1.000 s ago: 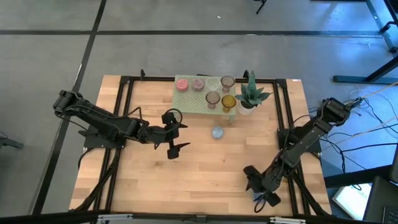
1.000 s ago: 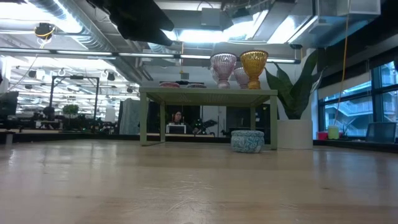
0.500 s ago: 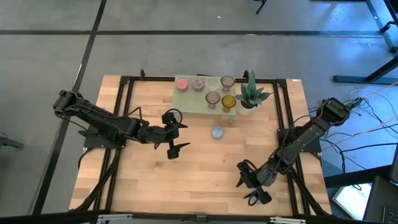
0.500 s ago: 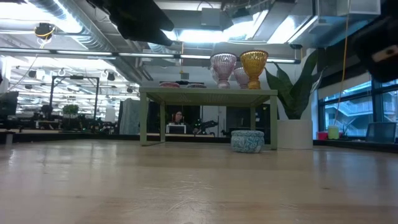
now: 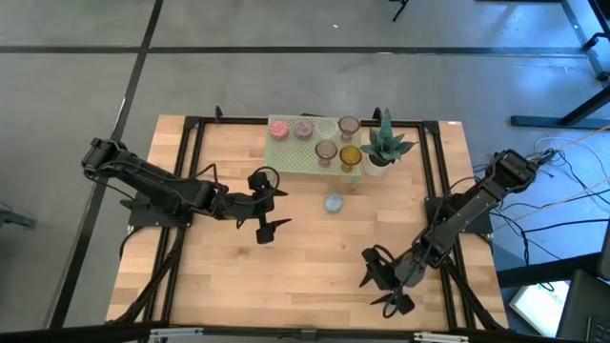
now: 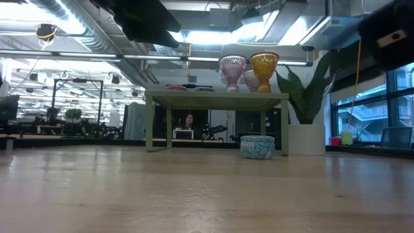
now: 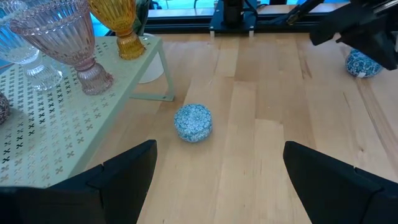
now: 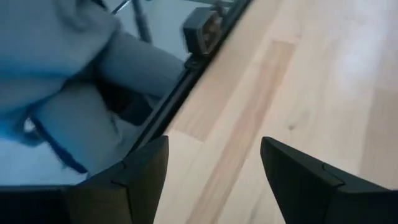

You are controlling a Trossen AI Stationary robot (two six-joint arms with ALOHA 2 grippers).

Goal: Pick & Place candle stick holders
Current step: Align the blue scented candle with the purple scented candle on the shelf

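Note:
A pale green perforated stand (image 5: 295,152) at the table's far middle carries several glass holders: an amber one (image 5: 351,157), mauve ones (image 5: 326,151), a clear one (image 5: 327,129) and a pink one (image 5: 303,129). A blue holder (image 5: 333,202) stands on the table in front of the stand; it also shows in the left wrist view (image 7: 193,122). A second blue holder (image 7: 362,62) lies beyond the right arm. My left gripper (image 5: 268,205) is open and empty, left of the first blue holder. My right gripper (image 5: 381,289) is open and empty near the table's near right part.
A spiky green potted plant (image 5: 385,148) stands right of the stand. A black frame (image 5: 434,191) runs along the table's edges. Bare wood (image 5: 315,267) lies between the two grippers. People and desks show in the room behind in the low view (image 6: 189,122).
My right gripper has gone a little toward the table's left edge, away from the near right corner, and has come into the low view's upper right. My left arm and the holders have kept still.

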